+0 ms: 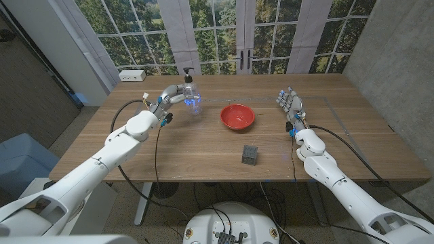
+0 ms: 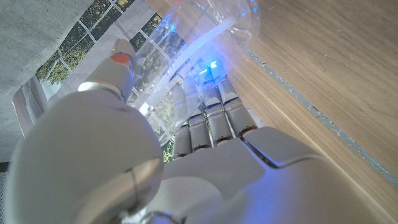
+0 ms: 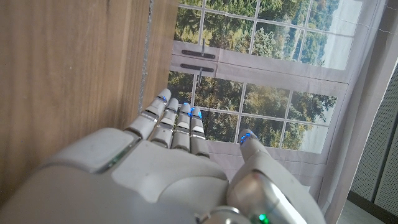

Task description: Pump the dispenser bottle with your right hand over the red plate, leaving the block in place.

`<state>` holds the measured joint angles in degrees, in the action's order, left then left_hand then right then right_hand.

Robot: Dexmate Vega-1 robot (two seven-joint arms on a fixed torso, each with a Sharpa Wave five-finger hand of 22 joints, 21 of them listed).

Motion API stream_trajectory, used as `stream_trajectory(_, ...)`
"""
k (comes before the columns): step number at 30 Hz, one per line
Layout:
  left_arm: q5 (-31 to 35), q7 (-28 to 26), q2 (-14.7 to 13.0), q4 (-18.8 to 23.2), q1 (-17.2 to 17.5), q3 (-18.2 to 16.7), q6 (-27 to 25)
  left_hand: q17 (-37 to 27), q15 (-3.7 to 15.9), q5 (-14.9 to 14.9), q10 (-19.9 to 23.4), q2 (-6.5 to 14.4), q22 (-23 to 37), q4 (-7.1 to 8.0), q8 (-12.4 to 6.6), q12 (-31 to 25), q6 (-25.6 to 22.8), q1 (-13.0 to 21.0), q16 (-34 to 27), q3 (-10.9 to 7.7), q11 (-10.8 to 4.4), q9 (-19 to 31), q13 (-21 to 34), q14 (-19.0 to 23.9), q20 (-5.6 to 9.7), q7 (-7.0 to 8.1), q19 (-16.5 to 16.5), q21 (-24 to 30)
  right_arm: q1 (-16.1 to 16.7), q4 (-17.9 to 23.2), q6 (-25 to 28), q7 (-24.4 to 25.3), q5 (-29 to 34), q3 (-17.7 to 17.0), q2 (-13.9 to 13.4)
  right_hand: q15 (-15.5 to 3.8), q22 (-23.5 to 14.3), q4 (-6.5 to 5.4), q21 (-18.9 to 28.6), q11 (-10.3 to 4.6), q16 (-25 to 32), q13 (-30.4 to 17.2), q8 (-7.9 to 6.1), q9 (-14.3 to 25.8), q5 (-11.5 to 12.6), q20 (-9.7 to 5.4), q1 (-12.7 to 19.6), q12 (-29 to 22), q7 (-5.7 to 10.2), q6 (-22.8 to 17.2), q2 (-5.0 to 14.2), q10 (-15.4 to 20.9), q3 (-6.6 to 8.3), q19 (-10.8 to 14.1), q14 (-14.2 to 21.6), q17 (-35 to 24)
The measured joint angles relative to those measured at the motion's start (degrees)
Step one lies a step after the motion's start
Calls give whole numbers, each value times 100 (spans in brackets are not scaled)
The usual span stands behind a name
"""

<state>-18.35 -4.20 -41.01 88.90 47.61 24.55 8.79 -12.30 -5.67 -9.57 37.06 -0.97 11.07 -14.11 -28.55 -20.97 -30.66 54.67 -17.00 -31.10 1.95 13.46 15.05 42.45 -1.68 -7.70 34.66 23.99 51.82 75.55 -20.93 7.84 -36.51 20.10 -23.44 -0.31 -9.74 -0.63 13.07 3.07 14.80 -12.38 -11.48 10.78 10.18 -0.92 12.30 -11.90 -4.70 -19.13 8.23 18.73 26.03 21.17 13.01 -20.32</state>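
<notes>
Gripping dispenser bottle (image 1: 192,95): left hand (image 1: 171,95); right hand (image 1: 289,106) empty, fingers together, thumb apart.

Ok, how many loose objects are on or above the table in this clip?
3: the clear dispenser bottle at the back left, gripped by the left robot hand; the red plate in the middle; the dark block nearer the front edge. Nothing seems hidden.

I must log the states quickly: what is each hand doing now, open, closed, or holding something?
Left hand: closed around the clear bottle, holding it above the table.
Right hand: open, holding nothing, fingers straight and together, thumb apart.
</notes>
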Motion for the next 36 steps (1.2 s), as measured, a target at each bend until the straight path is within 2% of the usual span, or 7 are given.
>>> stream_trajectory(24,42,-2,-58,205,135,-55,61,-11,5,-20,1,-2,0,0,22,22,0,2,44,0,1,-2,32,2,21,0,-21,56,93,103,-36,25,3,-20,-30,0,0,17,-43,0,0,0,0,0,0,0,0,0,0,0,0,0,-17,0,0,0)
stream_trajectory(36,129,137,38,71,-52,65,126,-11,9,-22,22,-24,0,0,22,44,0,24,44,0,0,22,54,5,20,0,-21,89,209,244,-36,56,-2,-54,-92,0,0,16,-43,0,0,0,0,0,0,0,0,0,0,0,0,0,-16,0,0,0)
